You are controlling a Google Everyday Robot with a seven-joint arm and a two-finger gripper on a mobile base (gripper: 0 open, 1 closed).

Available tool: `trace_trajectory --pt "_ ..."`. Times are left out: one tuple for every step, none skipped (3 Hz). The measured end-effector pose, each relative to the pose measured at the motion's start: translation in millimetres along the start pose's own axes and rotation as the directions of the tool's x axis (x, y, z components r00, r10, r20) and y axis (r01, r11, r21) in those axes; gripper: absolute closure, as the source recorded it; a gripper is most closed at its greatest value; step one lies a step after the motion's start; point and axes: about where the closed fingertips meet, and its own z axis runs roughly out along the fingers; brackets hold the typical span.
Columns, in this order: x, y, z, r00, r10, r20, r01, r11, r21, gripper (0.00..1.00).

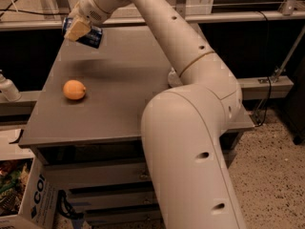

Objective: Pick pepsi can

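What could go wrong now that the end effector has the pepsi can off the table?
1. Slip: the end effector holds the pepsi can tilted in the air over the far left part of the table. If the grip loosens, the can may drop and roll off the edge.
2. The orange lies on the table nearer the camera, so a low retreat could knock it.

Far left, your gripper (82, 31) covers half the pepsi can (95, 37) it grips. The arm (190, 166) (near side) runs off the bottom edge.

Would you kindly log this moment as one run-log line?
claw: shut on can, above far corner of table | can: held off table | orange: on table, apart from claw
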Motion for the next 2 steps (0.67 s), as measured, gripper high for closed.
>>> trace_trajectory --pt "-3 -2 -13 0.990 0.039 0.132 -0.043 0.9987 0.026 1.00" --pt "4 -2 -25 0.956 0.110 0.273 -0.129 0.9902 0.054 1.00"
